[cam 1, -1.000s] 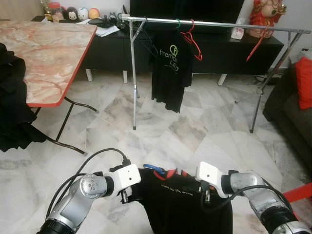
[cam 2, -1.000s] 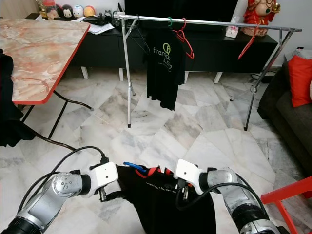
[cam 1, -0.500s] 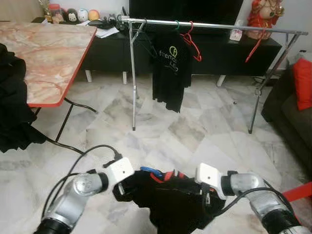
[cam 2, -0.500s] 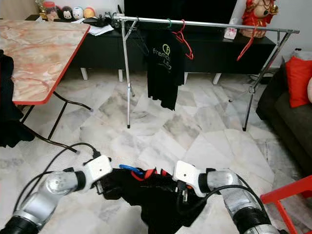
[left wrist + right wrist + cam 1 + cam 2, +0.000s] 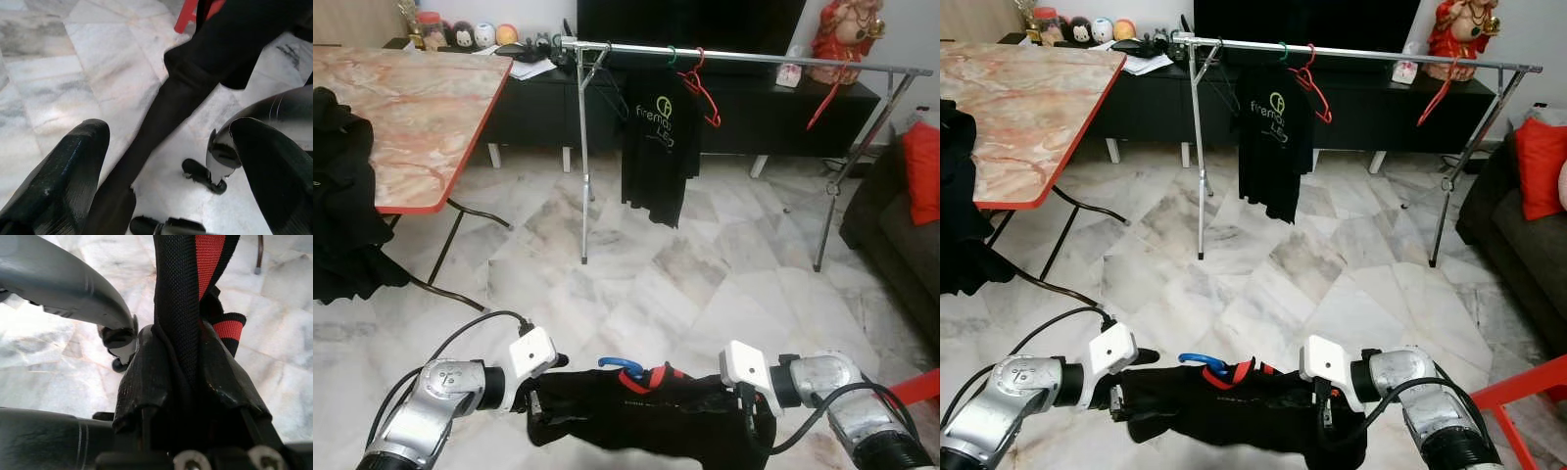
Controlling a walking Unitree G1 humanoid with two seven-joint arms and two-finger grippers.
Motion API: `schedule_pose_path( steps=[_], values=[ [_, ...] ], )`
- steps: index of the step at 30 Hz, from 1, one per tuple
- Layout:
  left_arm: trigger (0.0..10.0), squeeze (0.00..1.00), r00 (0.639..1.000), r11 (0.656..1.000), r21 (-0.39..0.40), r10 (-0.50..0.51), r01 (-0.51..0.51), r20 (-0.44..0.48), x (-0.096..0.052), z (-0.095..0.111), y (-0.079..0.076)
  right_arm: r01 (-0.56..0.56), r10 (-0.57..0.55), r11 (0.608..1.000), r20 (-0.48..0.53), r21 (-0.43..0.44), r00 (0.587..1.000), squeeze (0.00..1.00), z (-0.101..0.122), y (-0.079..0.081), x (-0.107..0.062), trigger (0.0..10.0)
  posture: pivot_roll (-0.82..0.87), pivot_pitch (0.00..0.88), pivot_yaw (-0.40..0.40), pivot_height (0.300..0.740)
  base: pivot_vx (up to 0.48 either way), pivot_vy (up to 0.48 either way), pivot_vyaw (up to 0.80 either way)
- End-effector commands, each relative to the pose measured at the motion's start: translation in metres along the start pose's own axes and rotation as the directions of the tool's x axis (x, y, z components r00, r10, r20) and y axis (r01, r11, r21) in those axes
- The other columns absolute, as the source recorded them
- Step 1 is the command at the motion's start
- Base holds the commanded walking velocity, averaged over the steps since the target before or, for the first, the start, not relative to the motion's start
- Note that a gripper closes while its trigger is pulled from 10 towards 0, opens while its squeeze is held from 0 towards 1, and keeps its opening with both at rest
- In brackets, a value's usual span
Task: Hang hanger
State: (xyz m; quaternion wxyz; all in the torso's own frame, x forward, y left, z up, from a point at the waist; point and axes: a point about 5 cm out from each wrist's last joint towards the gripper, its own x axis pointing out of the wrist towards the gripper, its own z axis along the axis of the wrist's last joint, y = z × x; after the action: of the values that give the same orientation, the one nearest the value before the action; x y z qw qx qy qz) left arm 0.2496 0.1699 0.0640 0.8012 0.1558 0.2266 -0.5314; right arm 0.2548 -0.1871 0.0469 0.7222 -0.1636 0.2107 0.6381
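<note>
The robot is holding a black shirt [image 5: 646, 421] on its blue-hooked hanger [image 5: 625, 368] low over the floor. The right gripper [image 5: 188, 382] is squeezing it; the left gripper [image 5: 166, 161] is gaping around it. The rail [image 5: 744, 57] is waiting far ahead.

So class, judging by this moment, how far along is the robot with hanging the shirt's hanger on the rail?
Done: the black shirt is on a blue-hooked hanger. In hand: the right gripper is shut on the shirt; the left gripper has its fingers spread around the fabric. Left: carry it across the floor to the rail and hook it beside the hanging shirt.
</note>
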Motion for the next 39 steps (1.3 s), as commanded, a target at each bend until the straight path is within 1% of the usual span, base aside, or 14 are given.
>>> schedule_pose_path(
  steps=[1, 3, 5, 10, 11, 12, 15, 21, 22, 23, 24, 25, 30, 39],
  values=[
    [10.0, 0.0, 0.999, 1.0, 0.02, -0.005, 0.004, 0.033, 0.002, 0.007, 0.001, -0.006, 0.007, 1.0, 0.031, -0.027, 0.999, 0.0, 0.007, -0.001, -0.005, 10.0, -0.01, 0.0, -0.082, 0.74, 0.0, 0.0, 0.0],
    [10.0, 0.0, 0.998, 1.0, 0.014, 0.007, -0.008, 0.062, 0.006, 0.012, 0.003, -0.016, 0.016, 1.0, 0.035, -0.023, 0.999, 0.0, 0.008, -0.001, -0.002, 10.0, -0.01, 0.0, -0.085, 0.74, 0.0, 0.0, 0.0],
    [10.0, 0.0, 0.997, 1.0, 0.004, -0.02, 0.02, 0.073, 0.007, 0.017, 0.002, -0.02, 0.021, 1.0, 0.037, -0.02, 0.999, 0.0, 0.008, -0.001, 0.0, 10.0, -0.01, 0.0, -0.085, 0.74, 0.0, 0.0, 0.0],
    [10.0, 0.0, 0.998, 0.998, 0.031, -0.057, 0.056, 0.041, 0.012, 0.016, -0.002, -0.029, 0.03, 0.999, 0.058, -0.026, 0.998, 0.0, 0.012, -0.001, 0.003, 10.0, -0.01, 0.0, -0.086, 0.74, 0.0, 0.0, 0.0],
    [10.0, 0.0, 0.998, 0.997, 0.042, -0.063, 0.062, 0.024, 0.014, 0.014, -0.003, -0.009, 0.011, 0.999, 0.069, -0.031, 0.998, 0.0, 0.015, -0.004, 0.004, 10.0, -0.01, 0.0, -0.086, 0.74, 0.0, 0.0, 0.0],
    [10.0, 0.0, 0.997, 0.997, 0.036, -0.069, 0.068, 0.022, 0.015, 0.013, -0.004, 0.011, -0.009, 0.999, 0.081, -0.031, 0.997, 0.0, 0.017, -0.006, 0.004, 10.0, -0.02, 0.0, -0.084, 0.74, 0.0, 0.0, 0.0],
    [10.0, 0.0, 0.997, 0.996, 0.047, -0.082, 0.082, -0.001, 0.017, 0.011, -0.007, 0.008, -0.005, 0.999, 0.096, -0.038, 0.995, 0.0, 0.021, -0.008, 0.005, 10.0, -0.02, 0.0, -0.086, 0.74, 0.0, 0.0, 0.0],
    [10.0, 0.0, 0.997, 0.994, 0.072, -0.079, 0.078, 0.002, 0.023, 0.014, -0.008, -0.003, 0.007, 0.999, 0.108, -0.044, 0.994, 0.0, 0.025, -0.008, 0.009, 10.0, -0.01, 0.0, -0.089, 0.74, 0.0, 0.0, 0.0],
    [9.2, 0.0, 0.997, 0.994, 0.08, -0.073, 0.072, 0.012, 0.025, 0.017, -0.008, -0.001, 0.007, 0.999, 0.112, -0.046, 0.994, 0.0, 0.026, -0.008, 0.01, 10.0, -0.01, 0.0, -0.089, 0.74, 0.0, 0.0, 0.0],
    [4.3, 0.0, 0.997, 0.994, 0.082, -0.075, 0.073, 0.018, 0.026, 0.019, -0.008, 0.002, 0.003, 0.999, 0.118, -0.047, 0.993, 0.0, 0.027, -0.008, 0.01, 10.0, -0.01, 0.0, -0.087, 0.74, 0.0, 0.0, 0.0],
    [2.6, 0.0, 0.997, 0.994, 0.083, -0.074, 0.073, 0.02, 0.026, 0.02, -0.008, 0.004, 0.001, 0.999, 0.119, -0.048, 0.993, 0.0, 0.027, -0.009, 0.01, 10.0, -0.01, 0.0, -0.087, 0.74, 0.0, 0.0, 0.0],
    [0.0, 0.0, 0.997, 0.994, 0.084, -0.074, 0.072, 0.02, 0.026, 0.021, -0.008, 0.006, 0.0, 0.999, 0.119, -0.048, 0.993, 0.0, 0.028, -0.009, 0.01, 10.0, -0.01, 0.0, -0.087, 0.74, 0.0, 0.0, 0.0],
    [0.0, 0.0, 0.997, 0.993, 0.089, -0.075, 0.073, 0.021, 0.025, 0.022, -0.006, 0.018, -0.013, 0.999, 0.115, -0.045, 0.993, 0.0, 0.027, -0.011, 0.009, 10.0, -0.01, 0.0, -0.086, 0.74, 0.0, 0.0, 0.0],
    [0.0, 0.0, 0.995, 0.989, 0.107, -0.104, 0.105, -0.011, 0.016, 0.022, -0.004, 0.014, -0.009, 0.999, 0.105, -0.042, 0.994, 0.0, 0.025, -0.012, 0.007, 10.0, -0.01, 0.0, -0.088, 0.74, 0.0, 0.0, 0.0]
  ],
)
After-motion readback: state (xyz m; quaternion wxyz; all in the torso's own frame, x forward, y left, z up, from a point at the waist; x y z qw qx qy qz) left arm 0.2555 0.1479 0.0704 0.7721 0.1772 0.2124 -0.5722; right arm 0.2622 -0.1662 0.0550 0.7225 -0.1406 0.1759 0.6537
